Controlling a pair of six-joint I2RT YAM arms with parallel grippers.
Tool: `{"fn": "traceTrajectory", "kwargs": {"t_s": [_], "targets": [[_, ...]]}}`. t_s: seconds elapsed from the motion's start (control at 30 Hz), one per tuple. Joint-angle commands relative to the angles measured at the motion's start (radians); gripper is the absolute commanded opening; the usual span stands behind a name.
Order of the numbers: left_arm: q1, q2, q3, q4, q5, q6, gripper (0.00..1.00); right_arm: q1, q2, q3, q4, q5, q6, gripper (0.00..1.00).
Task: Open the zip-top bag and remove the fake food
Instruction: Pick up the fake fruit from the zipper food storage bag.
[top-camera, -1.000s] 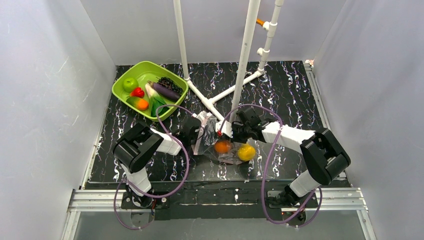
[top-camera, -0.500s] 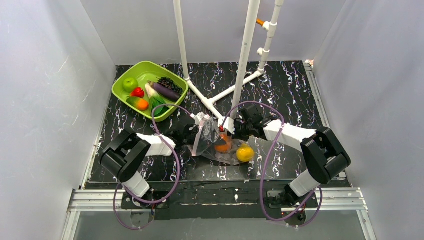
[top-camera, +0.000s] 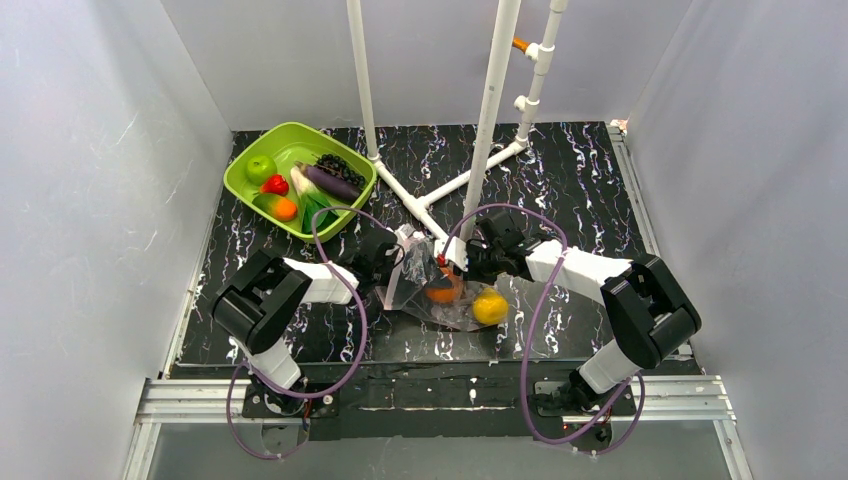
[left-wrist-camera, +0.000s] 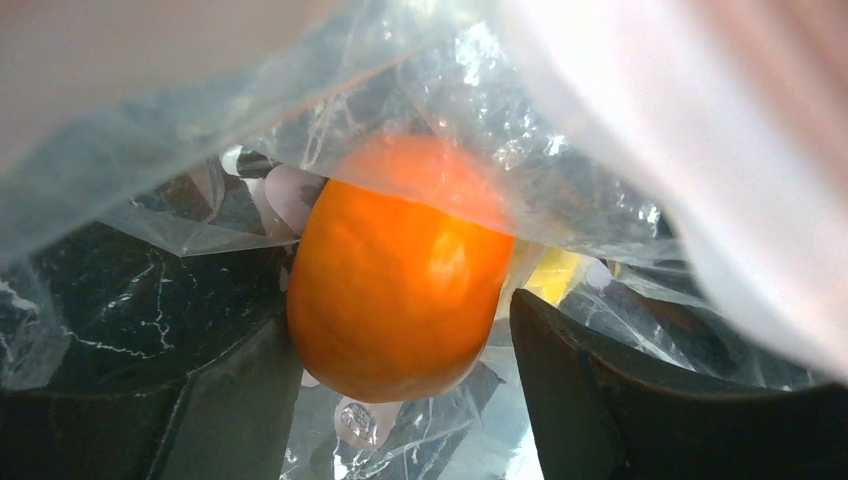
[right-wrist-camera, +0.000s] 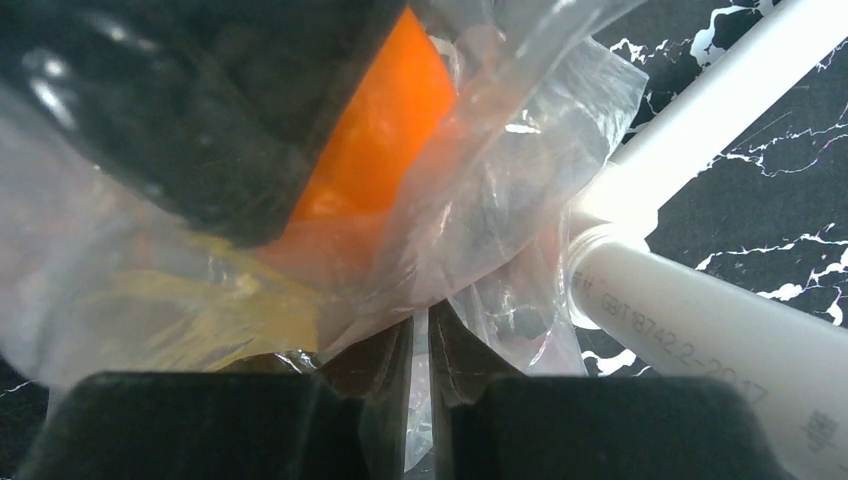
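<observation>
Left end effector (top-camera: 400, 270), top view: you have it reaching in from the left, tip inside the mouth of the zip-top bag (top-camera: 415, 262). The bag lies mid-table (top-camera: 580, 180), near the foot of the white pipe frame (top-camera: 487, 120). Your right end effector (top-camera: 455, 262) meets the bag's upper edge from the right. An orange (top-camera: 443, 291) and a lemon (top-camera: 489, 306) sit side by side inside the bag. The rest of the fake food, among it a green apple (top-camera: 261, 167) and an eggplant (top-camera: 332, 183), lies in the lime-green tray (top-camera: 288, 148) at the far left, well apart from the bag.

Left wrist view: the fingers (left-wrist-camera: 230, 400) are spread wide, one on either side of the orange (left-wrist-camera: 400, 270), under clear bag film (left-wrist-camera: 500, 130). Each finger's edge sits right at the fruit's flank. You cannot tell whether they press on it. The lemon (left-wrist-camera: 550, 275) shows as a yellow sliver behind.

Right wrist view: the fingers (right-wrist-camera: 375, 365) are nearly together, clenched on a fold of the bag (right-wrist-camera: 480, 210). The orange (right-wrist-camera: 385, 130) shows through the plastic above. A pipe (right-wrist-camera: 700, 320) lies to the right.
</observation>
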Motion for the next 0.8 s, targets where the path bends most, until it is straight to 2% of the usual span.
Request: {"fn": "traceTrajectory", "kwargs": {"t_s": [0.0,0.17,0.27,0.3,0.37,0.47,0.6,0.77], "targets": [[0.000,0.032,0.014,0.020,-0.023,-0.018,0.71,0.006,0.008,0.031,-0.004,-0.019,-0.021,0.17],[-0.001,0.055,-0.013,0.099,-0.074,-0.093,0.70,0.007,0.007,0.027,-0.005,-0.020,-0.029,0.16],[-0.001,0.053,-0.037,0.133,-0.085,-0.109,0.61,0.007,0.008,0.026,-0.006,-0.019,-0.029,0.16],[0.001,0.052,-0.041,0.142,-0.082,-0.110,0.55,0.007,0.007,0.026,-0.007,-0.020,-0.030,0.16],[0.002,0.052,-0.050,0.165,-0.076,-0.116,0.35,0.007,0.007,0.027,-0.007,-0.019,-0.032,0.16],[0.008,0.053,-0.063,0.220,-0.051,-0.128,0.10,0.007,0.006,0.025,-0.009,-0.017,-0.037,0.16],[0.018,0.000,-0.081,0.237,-0.017,-0.121,0.00,0.006,-0.011,0.016,-0.012,-0.013,-0.043,0.16],[0.026,-0.157,-0.069,0.070,0.040,-0.042,0.00,-0.003,-0.029,0.016,-0.019,-0.008,-0.043,0.16]]}}
